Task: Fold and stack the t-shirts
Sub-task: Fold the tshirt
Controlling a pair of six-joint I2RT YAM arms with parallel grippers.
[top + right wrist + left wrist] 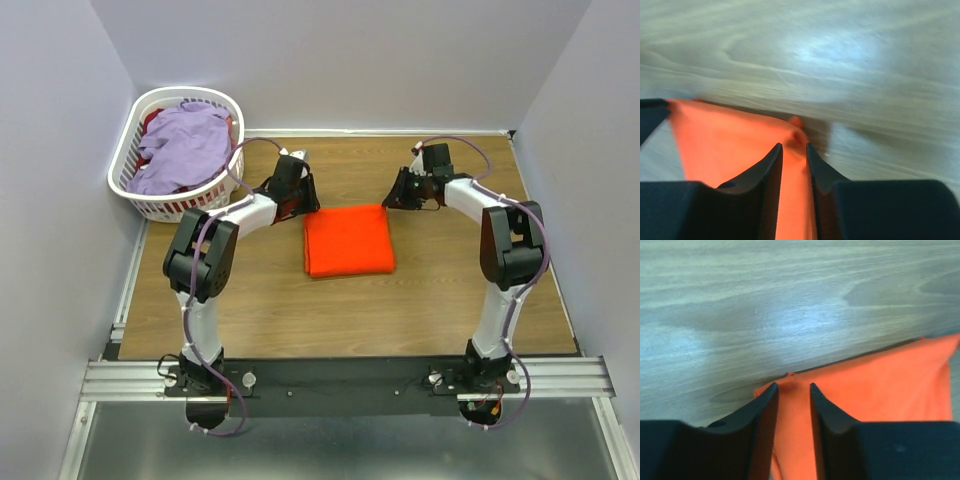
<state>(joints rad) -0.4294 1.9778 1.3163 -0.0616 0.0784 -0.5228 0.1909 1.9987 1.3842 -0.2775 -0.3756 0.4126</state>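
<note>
Orange tee (348,240) lies folded into a flat, near-square pad on the table (260,300), between our two grippers, with one far corner at each set of jaws. Our left gripper (792,386) sits low over one far corner. Its jaws stand narrow, orange cloth fills the slot between the fingers, and the corner's tip pokes out just past the fingertips, with bare wood beyond. The rest of the tee spreads off to the right of these jaws. We cannot tell whether the fingers pinch the cloth or only straddle it. Our right gripper (794,146) is at the other far corner, jaws likewise narrow, with orange showing in the gap and a small bump of cloth just ahead of the tips. From there the tee runs away to the left of them. This view is blurred, and again we cannot tell whether the cloth is pinched. Well off to the left of the left jaws, a lavender tee (185,145) lies heaped in a white basket (165,206) at the table's far corner, apart from the orange one.
</note>
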